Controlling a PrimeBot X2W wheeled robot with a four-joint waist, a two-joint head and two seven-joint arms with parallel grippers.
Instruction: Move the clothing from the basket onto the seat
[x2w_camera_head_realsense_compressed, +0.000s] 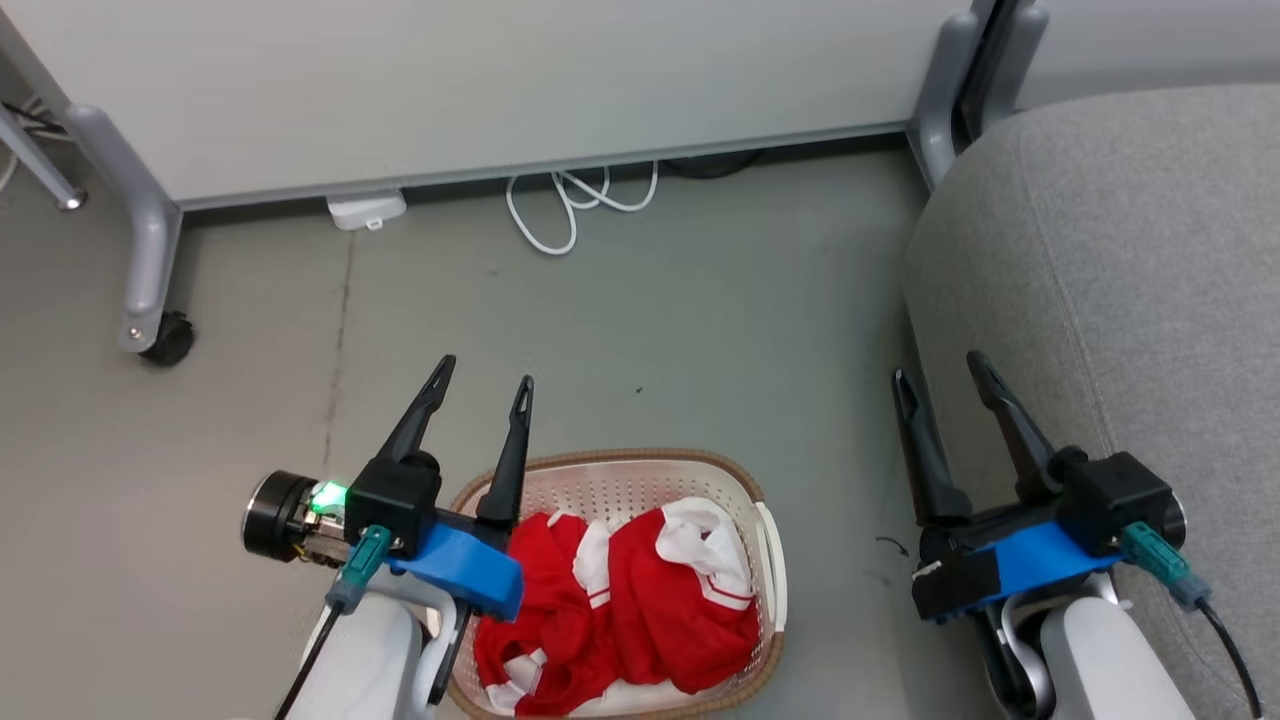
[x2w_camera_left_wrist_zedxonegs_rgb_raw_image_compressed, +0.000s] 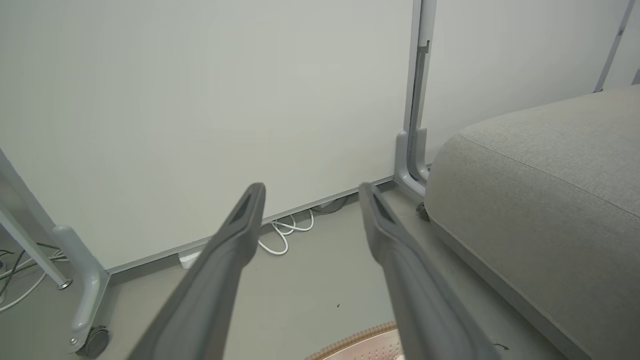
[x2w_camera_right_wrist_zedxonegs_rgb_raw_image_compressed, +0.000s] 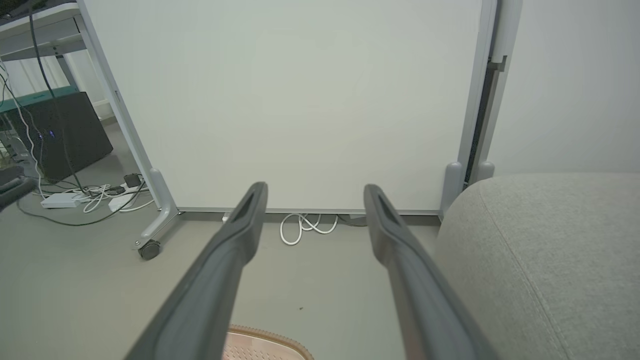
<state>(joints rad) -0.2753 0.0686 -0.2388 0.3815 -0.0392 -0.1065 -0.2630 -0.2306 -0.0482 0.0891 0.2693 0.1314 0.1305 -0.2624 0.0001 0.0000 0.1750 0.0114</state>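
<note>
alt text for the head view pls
Red clothing lies heaped in a cream basket on the floor, left of a grey seat. The left gripper, jaws open, is over the basket's left rim; the right gripper, jaws open, is beside the seat's edge.

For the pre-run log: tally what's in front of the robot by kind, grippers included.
Grippers: 2, left gripper and right gripper, both open
Basket: 1
Red-and-white clothing heap in it: 1
Grey seat: 1
Total: 5
</note>
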